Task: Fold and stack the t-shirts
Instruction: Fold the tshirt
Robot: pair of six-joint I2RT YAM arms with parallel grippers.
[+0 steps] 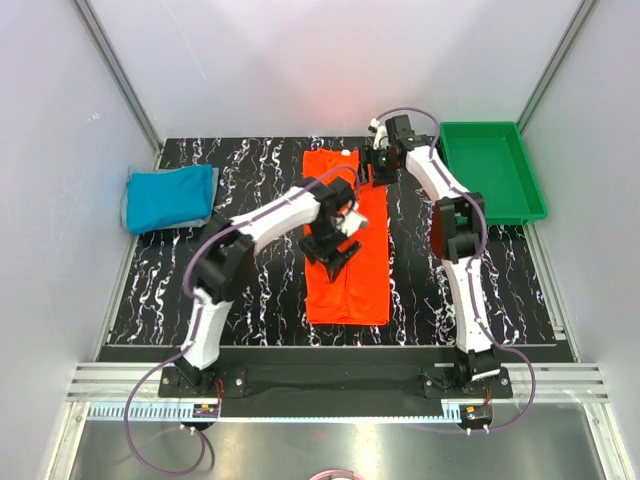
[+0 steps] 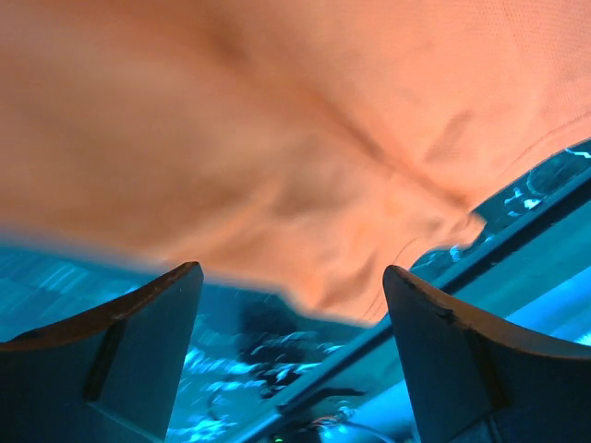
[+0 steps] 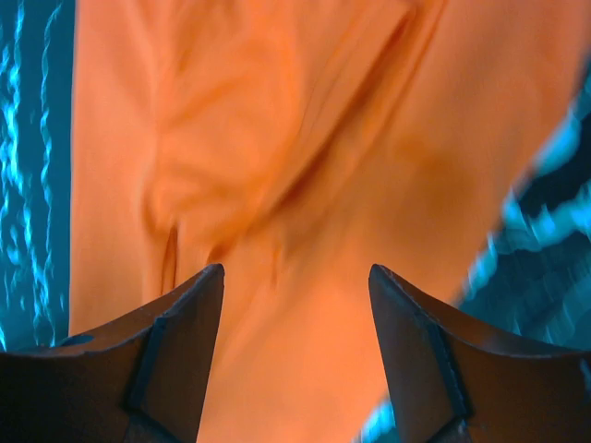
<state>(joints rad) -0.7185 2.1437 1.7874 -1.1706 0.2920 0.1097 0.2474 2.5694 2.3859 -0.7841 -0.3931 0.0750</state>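
The orange-red t-shirt [image 1: 348,280] lies on the black marbled table as a long narrow strip, collar end at the far side. The teal-blue t-shirt [image 1: 170,197] sits folded at the far left. My left gripper [image 1: 335,258] is open and empty over the middle of the orange shirt; in its wrist view the shirt [image 2: 277,138] fills the upper frame beyond the fingers. My right gripper [image 1: 380,163] is open and empty over the shirt's far right corner; its wrist view shows orange cloth [image 3: 305,166] between the fingers.
A rigid green tray [image 1: 493,170] stands at the far right of the table. Grey walls close in the sides and back. A metal rail [image 1: 340,380] runs along the near edge by the arm bases.
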